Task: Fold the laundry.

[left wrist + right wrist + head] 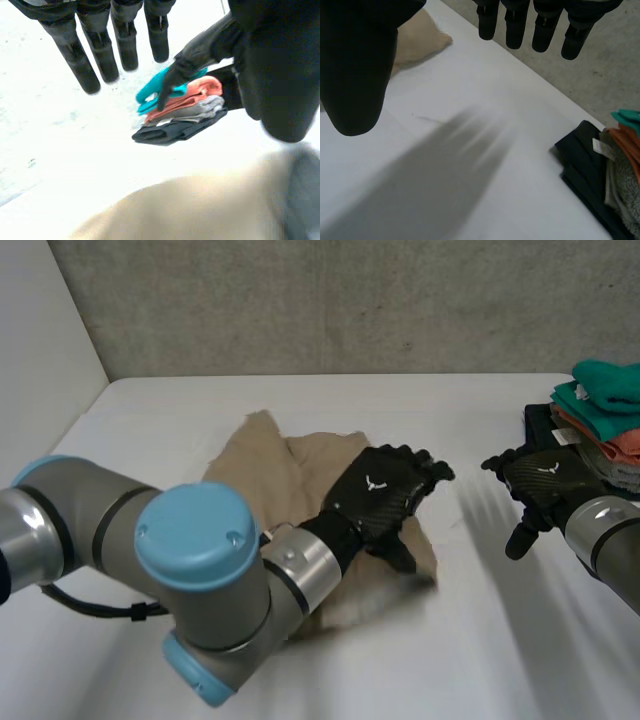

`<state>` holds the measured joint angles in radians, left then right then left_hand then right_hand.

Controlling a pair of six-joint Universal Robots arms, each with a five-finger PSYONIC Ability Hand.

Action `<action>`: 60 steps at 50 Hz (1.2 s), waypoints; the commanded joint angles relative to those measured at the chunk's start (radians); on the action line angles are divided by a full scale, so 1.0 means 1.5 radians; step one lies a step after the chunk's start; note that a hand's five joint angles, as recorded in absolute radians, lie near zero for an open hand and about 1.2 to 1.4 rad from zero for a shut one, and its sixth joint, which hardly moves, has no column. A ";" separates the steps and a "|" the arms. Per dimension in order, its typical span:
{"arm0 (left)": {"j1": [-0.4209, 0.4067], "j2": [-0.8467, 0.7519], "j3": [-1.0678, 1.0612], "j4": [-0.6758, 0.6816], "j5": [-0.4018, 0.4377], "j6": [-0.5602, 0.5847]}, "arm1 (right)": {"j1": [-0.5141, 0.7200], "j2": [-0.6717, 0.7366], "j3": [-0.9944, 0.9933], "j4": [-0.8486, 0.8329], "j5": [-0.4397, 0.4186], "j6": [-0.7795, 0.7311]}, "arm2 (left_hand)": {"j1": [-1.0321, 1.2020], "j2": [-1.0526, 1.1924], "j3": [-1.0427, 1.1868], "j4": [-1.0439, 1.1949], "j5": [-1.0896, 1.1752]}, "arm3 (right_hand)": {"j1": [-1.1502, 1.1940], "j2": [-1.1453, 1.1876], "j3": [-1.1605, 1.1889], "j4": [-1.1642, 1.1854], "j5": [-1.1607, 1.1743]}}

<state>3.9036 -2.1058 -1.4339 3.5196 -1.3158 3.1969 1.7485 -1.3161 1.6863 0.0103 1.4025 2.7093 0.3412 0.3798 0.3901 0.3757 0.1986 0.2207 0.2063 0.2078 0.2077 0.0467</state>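
– On the table, head camera first: where's room?
– Bare white between the beige cloth, crumpled mid-table, and the stack of folded clothes at the right edge; left hand over the cloth's right side, right hand near the stack.
– Left wrist?
– Its fingers straight, spread, empty; cloth under the palm.
– Right wrist?
– Its fingers straight, apart, empty, above bare table.

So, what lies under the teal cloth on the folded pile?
Under the teal cloth lie a coral piece, then a grey piece, and a black piece at the bottom, on the table. Whether anything more is tucked between them is covered.
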 commanded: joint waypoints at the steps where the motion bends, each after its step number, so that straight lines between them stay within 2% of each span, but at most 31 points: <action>1: 0.091 0.129 -0.056 0.016 0.021 0.013 | 0.004 0.002 -0.001 0.000 -0.023 0.004 | -0.009 -0.035 -0.041 -0.032 -0.030 | -0.031 -0.021 -0.022 -0.022 -0.031; 7: 0.209 0.199 -0.070 0.000 0.039 0.008 | 0.043 -0.027 0.001 0.014 -0.015 0.031 | -0.017 -0.042 -0.049 -0.040 -0.038 | -0.031 -0.021 -0.022 -0.022 -0.031; 8: 0.242 0.199 -0.067 -0.013 0.054 0.013 | 0.059 -0.035 0.001 0.024 -0.014 0.050 | -0.015 -0.040 -0.047 -0.038 -0.036 | -0.031 -0.021 -0.022 -0.022 -0.031; 11: 0.286 0.188 -0.055 -0.033 0.086 0.018 | 0.089 -0.042 0.001 0.043 -0.013 0.080 | -0.015 -0.040 -0.047 -0.038 -0.036 | -0.031 -0.021 -0.022 -0.022 -0.031; 12: 0.319 0.167 -0.040 -0.050 0.110 0.030 | 0.115 -0.046 0.001 0.056 -0.010 0.103 | -0.015 -0.040 -0.047 -0.038 -0.036 | -0.031 -0.021 -0.022 -0.022 -0.031; 15: 0.361 0.096 0.005 -0.092 0.145 0.064 | 0.165 -0.045 0.009 0.067 0.010 0.139 | -0.015 -0.040 -0.047 -0.038 -0.036 | -0.031 -0.021 -0.022 -0.022 -0.031; 18: 0.375 0.038 0.049 -0.123 0.161 0.107 | 0.218 -0.038 0.024 0.051 0.048 0.163 | -0.019 -0.044 -0.051 -0.042 -0.040 | -0.031 -0.021 -0.022 -0.022 -0.031; 21: 0.390 -0.047 0.112 -0.156 0.161 0.187 | 0.254 -0.022 0.035 0.016 0.085 0.172 | -0.044 -0.070 -0.077 -0.067 -0.065 | -0.031 -0.021 -0.022 -0.022 -0.031; 22: 0.391 -0.086 0.150 -0.174 0.160 0.226 | 0.273 -0.009 0.042 -0.011 0.112 0.171 | -0.054 -0.080 -0.086 -0.077 -0.075 | -0.031 -0.021 -0.022 -0.022 -0.031; 26: 0.393 -0.171 0.233 -0.201 0.153 0.298 | 0.317 0.024 0.058 -0.060 0.167 0.158 | -0.071 -0.097 -0.104 -0.094 -0.093 | -0.031 -0.021 -0.022 -0.022 -0.031; 30: 0.390 -0.232 0.296 -0.214 0.156 0.327 | 0.345 0.058 0.071 -0.107 0.204 0.128 | -0.073 -0.099 -0.106 -0.096 -0.095 | -0.031 -0.021 -0.022 -0.022 -0.031; 36: 0.379 -0.287 0.336 -0.214 0.169 0.337 | 0.356 0.104 0.078 -0.170 0.231 0.101 | -0.058 -0.084 -0.090 -0.081 -0.079 | 0.006 0.016 0.015 0.015 0.006; 38: 0.375 -0.300 0.344 -0.211 0.171 0.343 | 0.354 0.118 0.074 -0.176 0.237 0.093 | 0.116 0.090 0.083 0.093 0.094 | 0.217 0.226 0.225 0.225 0.216; 39: 0.374 -0.301 0.344 -0.210 0.170 0.346 | 0.353 0.121 0.072 -0.178 0.239 0.091 | 0.237 0.211 0.204 0.214 0.215 | 0.384 0.394 0.393 0.393 0.384; 40: 0.373 -0.300 0.342 -0.208 0.165 0.357 | 0.347 0.123 0.067 -0.190 0.241 0.085 | 0.608 0.582 0.575 0.585 0.587 | 0.780 0.789 0.788 0.788 0.779; 41: 0.371 -0.296 0.340 -0.208 0.160 0.362 | 0.342 0.123 0.066 -0.197 0.242 0.083 | 0.702 0.677 0.670 0.679 0.681 | 0.784 0.793 0.792 0.792 0.783; 42: 0.371 -0.287 0.335 -0.207 0.149 0.366 | 0.334 0.123 0.063 -0.207 0.244 0.080 | 0.703 0.678 0.671 0.680 0.682 | 0.784 0.793 0.792 0.792 0.783; 47: 0.356 -0.174 0.265 -0.194 0.044 0.346 | 0.258 0.138 0.002 -0.275 0.230 -0.004 | 0.703 0.678 0.671 0.680 0.682 | 0.784 0.793 0.792 0.792 0.783; 53: 0.331 -0.020 0.145 -0.176 -0.036 0.280 | 0.180 0.202 -0.156 -0.324 0.181 -0.126 | 0.703 0.678 0.671 0.680 0.682 | 0.784 0.793 0.792 0.792 0.783; 55: 0.315 0.042 0.081 -0.176 -0.061 0.262 | 0.155 0.250 -0.246 -0.338 0.135 -0.138 | 0.703 0.678 0.671 0.680 0.682 | 0.784 0.793 0.792 0.792 0.783; 60: 0.257 0.123 -0.038 -0.168 -0.101 0.246 | 0.128 0.353 -0.417 -0.342 0.028 -0.093 | 0.703 0.678 0.671 0.680 0.682 | 0.784 0.793 0.792 0.792 0.783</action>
<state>4.3774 -2.0795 -1.2845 3.2568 -1.3948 3.6059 1.9953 -0.9556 1.3520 -0.4867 1.6159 2.5302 1.1593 1.1958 1.1800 1.1993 0.9549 1.1268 1.1783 1.1857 1.1964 0.9723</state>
